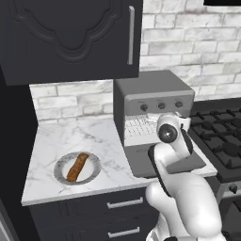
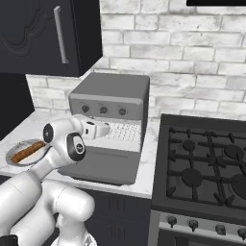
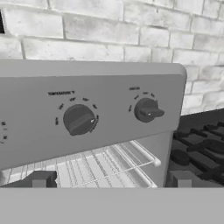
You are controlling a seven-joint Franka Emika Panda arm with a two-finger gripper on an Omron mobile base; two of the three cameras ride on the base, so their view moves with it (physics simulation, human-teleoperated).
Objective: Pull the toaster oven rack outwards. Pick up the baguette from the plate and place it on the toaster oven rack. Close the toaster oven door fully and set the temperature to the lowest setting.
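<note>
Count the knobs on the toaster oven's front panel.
3, in a row across the toaster oven front above its opening: left knob, middle knob, right knob.

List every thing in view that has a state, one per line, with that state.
toaster oven door: dropped open, lying flat
toaster oven rack: inside the oven, its front edge at the opening
baguette: lying on the plate
hand: open, empty, facing the rack
upper cabinet door: closed
knobs: cannot read their settings
</note>
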